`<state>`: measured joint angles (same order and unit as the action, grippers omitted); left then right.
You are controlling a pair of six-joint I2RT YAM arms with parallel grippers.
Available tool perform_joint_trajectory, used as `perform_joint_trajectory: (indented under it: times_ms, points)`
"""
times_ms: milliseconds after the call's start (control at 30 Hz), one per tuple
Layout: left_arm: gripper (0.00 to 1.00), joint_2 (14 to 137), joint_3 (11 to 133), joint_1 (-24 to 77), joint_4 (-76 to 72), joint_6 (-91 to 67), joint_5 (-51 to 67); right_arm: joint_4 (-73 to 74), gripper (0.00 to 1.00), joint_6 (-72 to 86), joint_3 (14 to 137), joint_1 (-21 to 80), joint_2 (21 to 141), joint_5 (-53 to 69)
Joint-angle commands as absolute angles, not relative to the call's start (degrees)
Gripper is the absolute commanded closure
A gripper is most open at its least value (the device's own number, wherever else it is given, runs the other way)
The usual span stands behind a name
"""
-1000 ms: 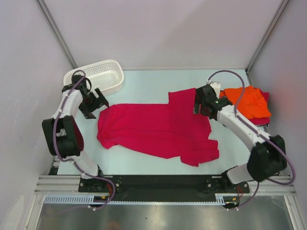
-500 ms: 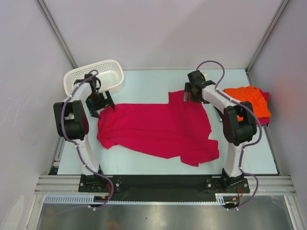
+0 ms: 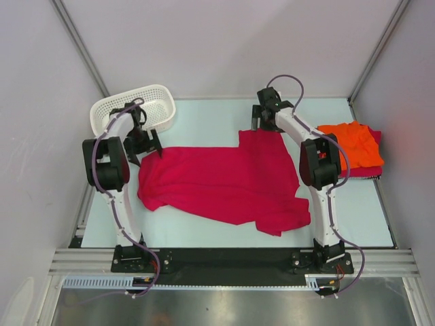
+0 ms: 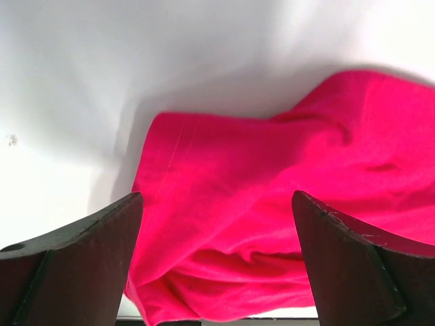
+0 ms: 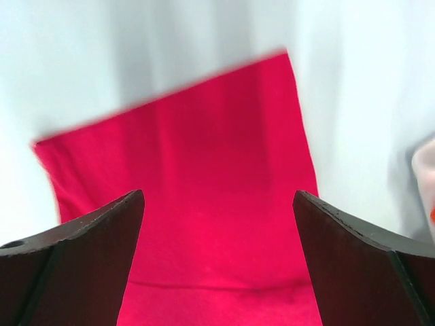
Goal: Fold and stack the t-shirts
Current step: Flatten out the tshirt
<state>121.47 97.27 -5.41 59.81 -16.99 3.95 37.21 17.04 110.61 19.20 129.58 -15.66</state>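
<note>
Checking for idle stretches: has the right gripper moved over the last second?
Yes. The right gripper has travelled away from the orange t-shirt, toward the far edge of the table, and is now over the far edge of the crimson t-shirt.

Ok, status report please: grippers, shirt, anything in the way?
Left gripper open at left end of red shirt. Right gripper open at its far edge. Shirt spread, unfolded. Basket near left gripper.

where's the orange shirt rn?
Top view, far right: the orange t-shirt lies atop a crimson t-shirt, just right of the right arm.
</note>
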Motion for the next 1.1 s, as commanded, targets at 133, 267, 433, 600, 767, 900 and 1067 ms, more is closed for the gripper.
perform_joint_trajectory:
  times_ms: [133,267,433,600,767,900,1067]
  points:
    - [0.02,126.8,107.6,-1.5,62.4,-19.9,0.7,41.7,0.06,13.2,125.4,18.8,137.1,-12.0]
    - [0.01,128.3,112.1,-0.5,62.9,-20.8,0.4,41.5,0.06,12.5,126.5,18.5,138.6,-11.6]
    - [0.01,131.7,118.2,1.3,66.6,-20.4,-2.3,44.2,0.06,12.7,127.6,17.1,139.9,-13.2]
    - [0.00,130.9,117.1,1.2,66.9,-20.1,-4.8,45.5,0.06,14.9,124.7,14.2,139.6,-17.5]
    - [0.00,130.5,116.3,1.2,66.9,-19.8,-5.8,41.3,0.06,14.0,120.9,12.7,138.2,-18.6]
    - [0.00,128.9,115.1,0.9,66.8,-19.4,-6.9,40.1,0.11,14.1,125.1,10.5,143.3,-9.6]
    - [0.00,125.9,112.5,0.2,66.5,-18.5,-9.0,39.1,0.38,14.9,127.8,9.5,146.3,2.1]
